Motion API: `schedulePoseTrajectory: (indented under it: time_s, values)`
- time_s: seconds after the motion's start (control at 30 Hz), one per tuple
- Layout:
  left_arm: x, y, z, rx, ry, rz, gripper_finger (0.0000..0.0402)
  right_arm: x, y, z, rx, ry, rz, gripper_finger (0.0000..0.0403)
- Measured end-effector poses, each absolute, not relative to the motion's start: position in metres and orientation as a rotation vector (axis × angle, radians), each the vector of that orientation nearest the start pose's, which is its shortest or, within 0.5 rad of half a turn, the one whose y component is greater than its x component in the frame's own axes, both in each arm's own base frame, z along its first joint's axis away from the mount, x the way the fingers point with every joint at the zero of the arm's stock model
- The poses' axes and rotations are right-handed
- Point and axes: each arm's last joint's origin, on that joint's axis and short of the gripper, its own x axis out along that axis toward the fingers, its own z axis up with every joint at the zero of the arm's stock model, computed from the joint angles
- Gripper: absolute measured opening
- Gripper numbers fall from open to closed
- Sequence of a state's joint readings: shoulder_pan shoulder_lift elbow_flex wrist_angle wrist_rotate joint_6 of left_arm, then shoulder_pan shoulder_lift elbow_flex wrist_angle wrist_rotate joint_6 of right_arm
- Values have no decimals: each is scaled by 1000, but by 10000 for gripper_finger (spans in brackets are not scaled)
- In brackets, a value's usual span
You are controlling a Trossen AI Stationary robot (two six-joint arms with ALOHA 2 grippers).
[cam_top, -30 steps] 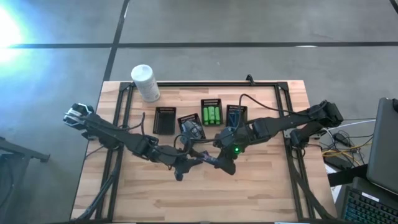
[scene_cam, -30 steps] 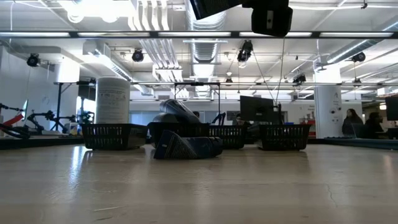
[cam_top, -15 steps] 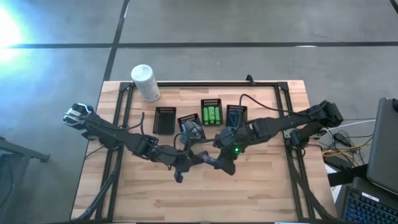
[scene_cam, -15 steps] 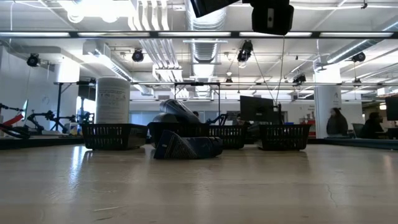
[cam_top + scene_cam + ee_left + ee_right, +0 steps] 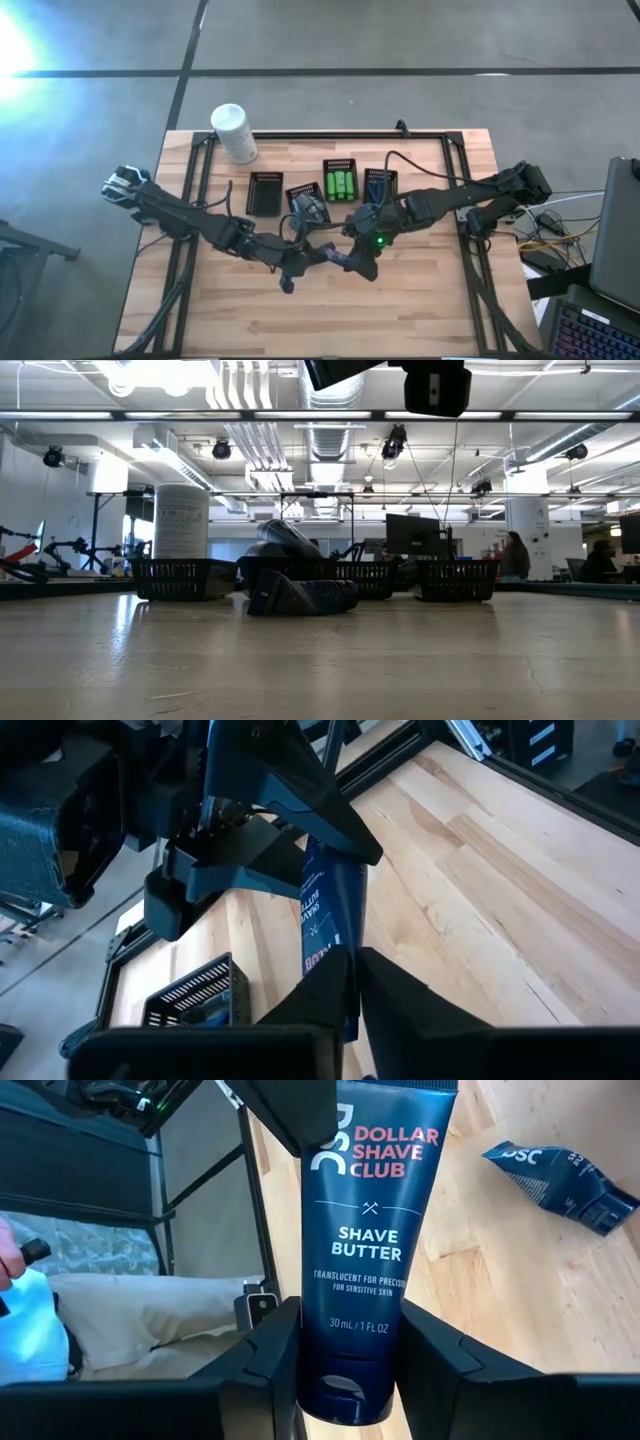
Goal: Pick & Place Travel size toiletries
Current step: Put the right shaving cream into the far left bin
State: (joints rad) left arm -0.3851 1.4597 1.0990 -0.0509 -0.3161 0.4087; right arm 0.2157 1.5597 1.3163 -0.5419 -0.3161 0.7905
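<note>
Well, saw a dark flat tube (image 5: 370, 1230) held up over the middle of the wooden table (image 5: 420, 310), right where the two arms met. Read the words "Shave Butter" on its front.

Saw the right gripper (image 5: 348, 1330) clamped on the cap end of the tube, with one dark finger pressed to each side. Saw the left gripper (image 5: 352, 960) clamped on the other end, the flat one, tight on the thin edge. Found one tube in two grips at once, then, lifted clear of the wood.

Found a second dark tube (image 5: 560, 1175) lying flat on the table near by, touched by nothing.

Counted four small black baskets (image 5: 265, 195) in a row past the arms, toward the far side of the table. Saw bright green bottles (image 5: 342, 185) side by side in the third basket from the left. Saw thin blue razors (image 5: 378, 185) in the last basket on the right. Made out grey bottles (image 5: 310, 205) in the second basket, partly hidden by a cable. Looked into the first basket on the left and could not tell what lay in it.

Saw a big white canister (image 5: 233, 132) standing near the far left corner, just behind the first basket.

Spotted a person (image 5: 515, 555) far back in the room, beyond the table.
</note>
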Motion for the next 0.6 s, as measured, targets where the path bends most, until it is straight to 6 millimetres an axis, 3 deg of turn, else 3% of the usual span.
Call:
schedulePoseTrajectory:
  time_s: [0.2,0.47,0.6]
  values:
    - [307,-113,296,554,388,-61,83,327,80,299,767,948,159,135]
    - [307,-115,295,612,392,-59,176,327,81,299,761,947,169,117]
    - [307,-114,294,622,393,-59,199,327,81,299,762,948,168,130]
